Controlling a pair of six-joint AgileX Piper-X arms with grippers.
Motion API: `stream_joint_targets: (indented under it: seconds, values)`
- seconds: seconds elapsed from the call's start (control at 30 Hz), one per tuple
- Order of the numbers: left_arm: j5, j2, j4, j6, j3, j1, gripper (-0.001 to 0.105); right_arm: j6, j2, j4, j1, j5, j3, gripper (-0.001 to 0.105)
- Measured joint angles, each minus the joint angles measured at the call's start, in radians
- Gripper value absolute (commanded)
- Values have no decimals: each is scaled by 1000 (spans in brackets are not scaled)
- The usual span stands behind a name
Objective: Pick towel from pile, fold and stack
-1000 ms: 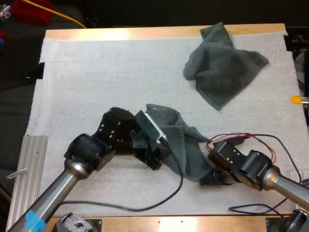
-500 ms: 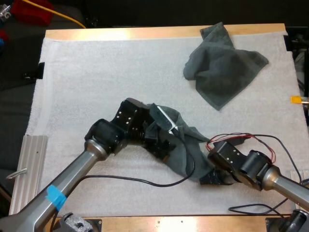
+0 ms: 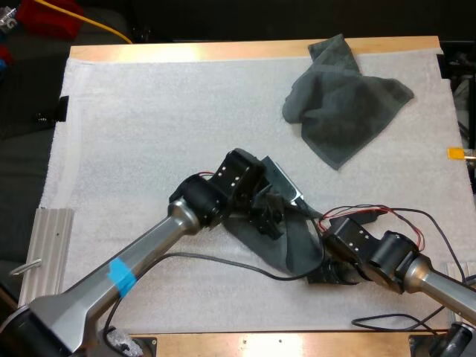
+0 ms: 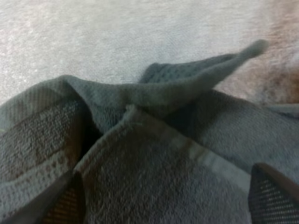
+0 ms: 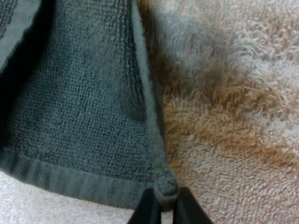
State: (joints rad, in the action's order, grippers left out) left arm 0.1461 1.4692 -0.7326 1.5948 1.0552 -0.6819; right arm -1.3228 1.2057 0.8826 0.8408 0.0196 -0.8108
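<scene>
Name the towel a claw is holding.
The near towel: only the right claw pinches it. The far-right towel lies untouched.

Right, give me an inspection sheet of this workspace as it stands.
Surface: white mat lying flat over the wooden table.
Job's things: near towel, partly doubled over, between the two arms; far towel, crumpled, at the mat's far right.
Clutter: nothing seen.
Grippers: left gripper, jaws open above the near towel; right gripper, jaws pinching that towel's corner.
Cables: yellow cable beyond the table's far left corner.
Surroundings: ribbed metal plate at the table's left edge.
</scene>
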Motion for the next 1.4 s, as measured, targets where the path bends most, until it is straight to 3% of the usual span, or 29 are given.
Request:
stream_joint_targets:
  seconds: [0.7, 1.03, 1.4]
  values:
    - [-1, 169, 69, 0, 34, -3, 69, 0, 0, 0, 0, 0, 0, 1]
    - [-1, 252, 83, 0, 110, -3, 69, 0, 0, 0, 0, 0, 0, 1]
    - [-51, 260, 67, 0, 111, -3, 68, 0, 0, 0, 0, 0, 0, 1]
